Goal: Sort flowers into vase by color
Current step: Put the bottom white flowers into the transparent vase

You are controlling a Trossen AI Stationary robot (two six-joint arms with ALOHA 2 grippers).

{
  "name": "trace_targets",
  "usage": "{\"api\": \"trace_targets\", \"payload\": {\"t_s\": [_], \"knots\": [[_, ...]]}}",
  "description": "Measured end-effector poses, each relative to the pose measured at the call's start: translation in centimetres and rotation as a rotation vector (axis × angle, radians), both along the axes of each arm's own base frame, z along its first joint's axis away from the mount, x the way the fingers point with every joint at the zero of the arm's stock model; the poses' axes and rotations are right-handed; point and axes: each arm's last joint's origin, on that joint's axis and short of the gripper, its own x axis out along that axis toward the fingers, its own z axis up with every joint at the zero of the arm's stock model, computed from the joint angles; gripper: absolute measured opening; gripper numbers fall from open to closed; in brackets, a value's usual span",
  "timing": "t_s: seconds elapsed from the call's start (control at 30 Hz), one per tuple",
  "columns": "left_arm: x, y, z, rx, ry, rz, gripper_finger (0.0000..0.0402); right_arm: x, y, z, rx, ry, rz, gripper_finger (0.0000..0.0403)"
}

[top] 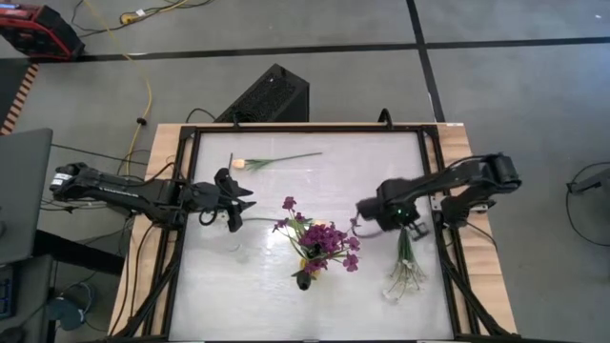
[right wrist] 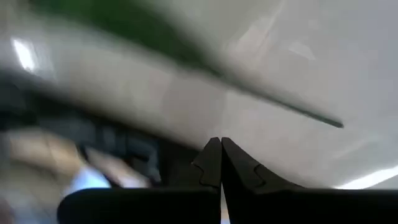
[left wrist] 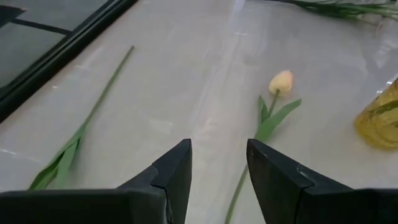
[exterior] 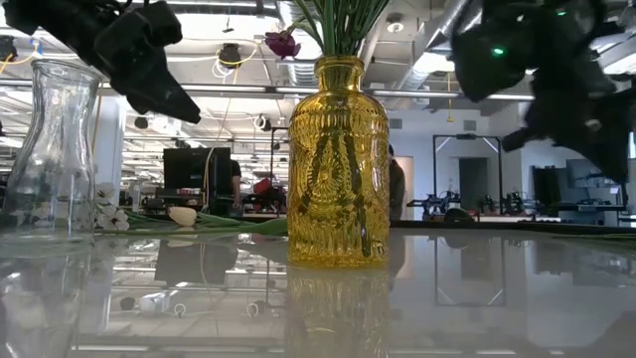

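Overhead, two peach tulips, two vases, left end effector released, right end effector clenched empty.

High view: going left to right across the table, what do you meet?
Left gripper → peach tulips → purple flowers in a vase → right gripper → white spray.

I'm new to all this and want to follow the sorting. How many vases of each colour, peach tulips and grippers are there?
Yellow vase: 1, holding purple flowers
Clear vase: 1
Peach tulips: 2, lying on the table
Grippers: 2, the left gripper open, the right gripper shut
Total: 6
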Motion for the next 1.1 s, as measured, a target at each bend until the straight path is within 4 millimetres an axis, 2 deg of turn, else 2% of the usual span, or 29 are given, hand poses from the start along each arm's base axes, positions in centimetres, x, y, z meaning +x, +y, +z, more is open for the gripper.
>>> {"api": "trace_targets", "payload": {"t_s": [0.13,0.27,0.37,0.6,0.83,1.0,1.1], "knots": [[0.0,0.0,0.0,-0.008,-0.003,-0.013,0.0142,-0.2,1.2,-1.2,0.009,0.154,0.273,0.0031],[0.0,-0.1,0.0,-0.015,0.0,-0.033,0.0142,-0.2,2.4,-2.6,0.029,0.24,0.415,0.0035],[0.0,-0.1,0.0,0.001,0.005,-0.042,0.0141,-0.1,3.2,-3.3,0.005,0.268,0.505,0.0053],[0.0,-0.1,0.0,0.007,0.006,-0.045,0.0141,0.5,4.9,-4.2,-0.029,0.169,0.606,0.0124],[0.0,-0.1,0.0,0.007,0.007,-0.046,0.0141,0.0,6.8,-5.5,0.063,0.101,0.716,0.0192],[0.0,-0.1,0.0,0.003,0.005,-0.044,0.0141,-1.7,7.6,-7.3,0.074,0.102,0.814,0.0191],[0.0,-0.1,0.0,0.003,0.005,-0.044,0.0141,-2.4,8.4,-7.8,0.039,0.071,0.87,0.0158]]}}
